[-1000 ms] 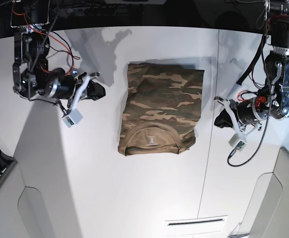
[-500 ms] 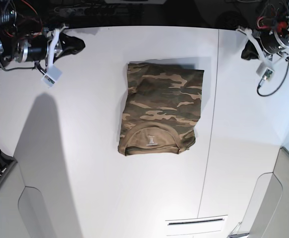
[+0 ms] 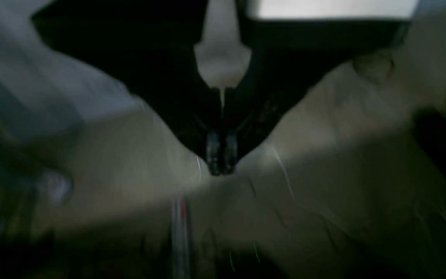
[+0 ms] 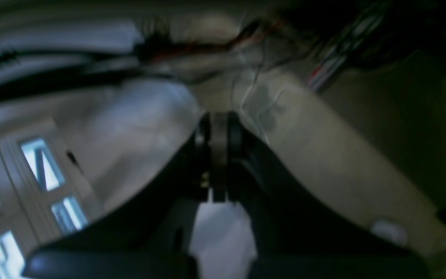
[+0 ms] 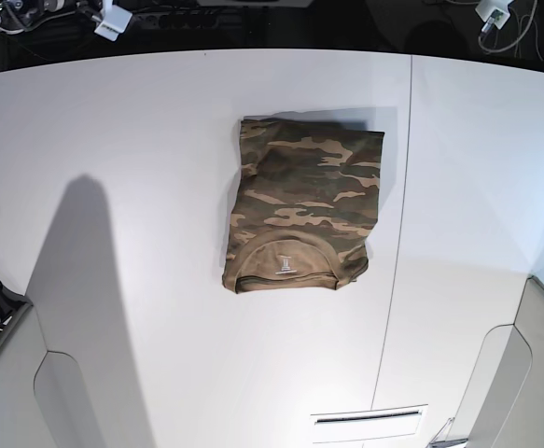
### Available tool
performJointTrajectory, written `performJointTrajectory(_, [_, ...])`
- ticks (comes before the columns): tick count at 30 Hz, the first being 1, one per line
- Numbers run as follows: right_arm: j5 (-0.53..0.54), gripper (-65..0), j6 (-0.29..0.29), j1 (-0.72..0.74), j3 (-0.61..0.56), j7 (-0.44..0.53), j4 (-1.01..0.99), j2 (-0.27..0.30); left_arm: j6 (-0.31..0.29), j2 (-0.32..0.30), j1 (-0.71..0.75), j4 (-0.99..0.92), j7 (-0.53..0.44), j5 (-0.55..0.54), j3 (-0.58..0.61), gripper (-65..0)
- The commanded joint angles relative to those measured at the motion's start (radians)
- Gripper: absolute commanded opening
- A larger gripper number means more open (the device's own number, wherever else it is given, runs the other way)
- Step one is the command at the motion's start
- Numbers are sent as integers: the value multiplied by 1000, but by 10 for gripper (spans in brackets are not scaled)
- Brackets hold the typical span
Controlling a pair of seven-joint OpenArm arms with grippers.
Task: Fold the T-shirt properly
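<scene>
The T-shirt [image 5: 304, 201] lies folded into a compact camouflage rectangle in the middle of the white table [image 5: 141, 140], with its ribbed collar and pale neck label [image 5: 285, 264] at the near end. Neither gripper is near it. In the blurred left wrist view my left gripper [image 3: 222, 162] is shut with nothing in it. My right gripper [image 4: 217, 128] is also shut and empty in the right wrist view. In the base view only small white parts of the arms show, at the top left [image 5: 113, 19] and top right [image 5: 492, 11] edges.
A seam [image 5: 397, 280] runs down the table right of the shirt. Grey panels sit at the near left [image 5: 29, 392] and near right [image 5: 533, 373] corners, with a slot [image 5: 369, 417] at the near edge. Dark equipment and cables line the far edge.
Both arms have swung away from the shirt's sides to the far edge, almost out of the base view. The shirt has not moved.
</scene>
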Motion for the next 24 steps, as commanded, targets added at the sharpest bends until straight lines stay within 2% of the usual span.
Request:
performJointTrajectory(1, [-32,-650,2,-26,-21,21,-7,12,10,-20,18,-34,-18,3,23,-650])
performJointTrajectory(4, [-172,-650,-12,-56,-112,127,-85,11,61,-51,16,-183,-143,39,132,-650])
performJointTrajectory(6, [-235,-650,-12,-58,-175,198,-154,11,107,-55,7,-277,-271,105,197,-650])
performJointTrajectory(8, [-298,-650,-12,-54,-229,287,-227,11,122,-55,-29,-359,-341,172,256,-650])
performJointTrajectory(10, [-377,-650,-12,-48,-275,384,-296,7,129,-55,-86,-433,-342,209,315,-650])
performJointTrajectory(14, [-542,-650,-16,5,-326,399,-429,-40,129,-46,-203,-569,-341,215,407,-650])
performJointTrajectory(16, [-556,-650,-30,41,-330,399,-502,-67,149,-32,-254,-634,-341,215,441,-650])
performJointTrajectory(21, [-558,-650,-31,161,-330,399,-673,-105,292,14,-390,-761,-278,215,521,-650])
performJointTrajectory(24, [-558,-650,-31,240,-329,399,-767,-112,303,48,-454,-829,-278,215,561,-650])
